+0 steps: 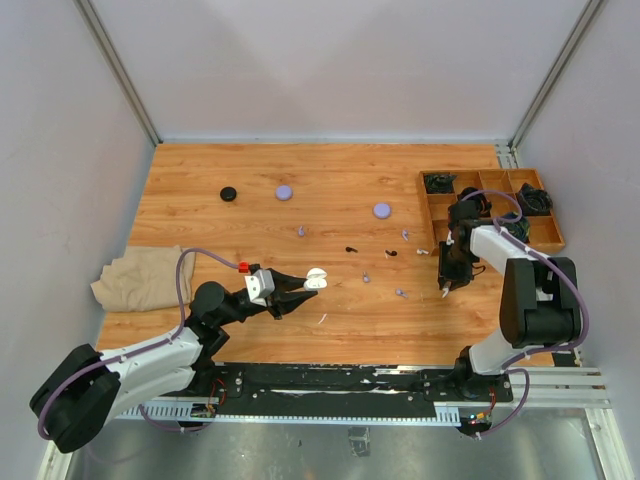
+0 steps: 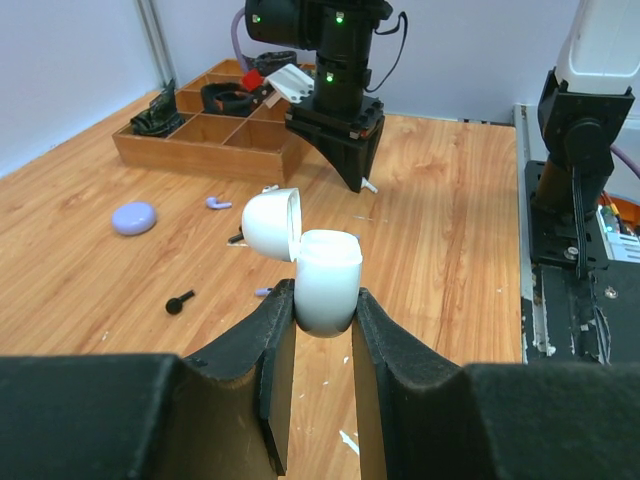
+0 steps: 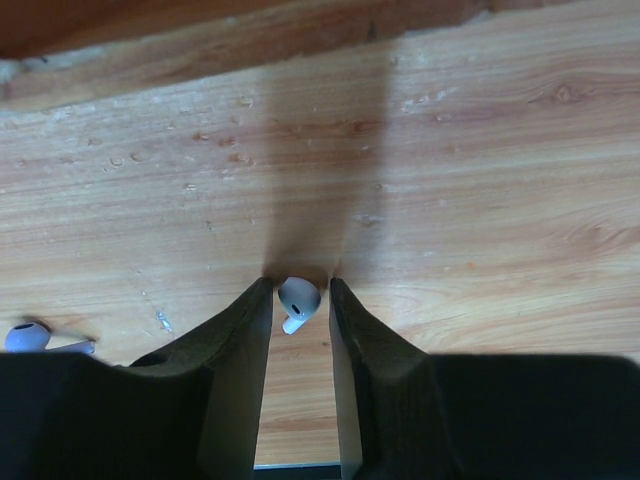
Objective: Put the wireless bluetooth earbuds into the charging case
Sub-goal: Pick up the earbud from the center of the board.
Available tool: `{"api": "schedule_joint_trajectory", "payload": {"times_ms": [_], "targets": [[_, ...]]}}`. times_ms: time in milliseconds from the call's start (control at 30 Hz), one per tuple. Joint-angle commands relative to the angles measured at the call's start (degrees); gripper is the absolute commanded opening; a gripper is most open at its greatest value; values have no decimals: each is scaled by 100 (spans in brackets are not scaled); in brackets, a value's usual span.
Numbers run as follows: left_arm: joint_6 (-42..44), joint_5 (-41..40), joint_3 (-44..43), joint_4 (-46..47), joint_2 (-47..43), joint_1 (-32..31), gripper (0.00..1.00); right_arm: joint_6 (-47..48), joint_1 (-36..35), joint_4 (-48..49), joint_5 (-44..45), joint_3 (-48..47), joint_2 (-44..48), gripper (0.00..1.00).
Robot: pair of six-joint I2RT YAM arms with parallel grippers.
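Over white earbud, right gripper vertical.

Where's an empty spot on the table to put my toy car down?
Bare wood runs along the far wall, behind the black case and lavender cases. Also left of the black case, beyond the cloth. The middle is crowded with scattered earbuds.

No legible text, label, brand, number or sign on anything in view.
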State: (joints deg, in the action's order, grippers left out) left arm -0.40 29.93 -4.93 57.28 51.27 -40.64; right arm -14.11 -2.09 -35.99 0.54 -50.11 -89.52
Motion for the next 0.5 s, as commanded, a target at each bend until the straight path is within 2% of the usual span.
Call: {"api": "schedule_joint_trajectory", "payload": {"times_ms": [0, 467], "targets": [[-2, 87, -166, 126, 24, -23, 0, 59, 121, 10, -23, 70, -106, 29], [-30, 122, -171, 126, -20, -23, 0, 45, 112, -121, -166, 173, -35, 27]]}}
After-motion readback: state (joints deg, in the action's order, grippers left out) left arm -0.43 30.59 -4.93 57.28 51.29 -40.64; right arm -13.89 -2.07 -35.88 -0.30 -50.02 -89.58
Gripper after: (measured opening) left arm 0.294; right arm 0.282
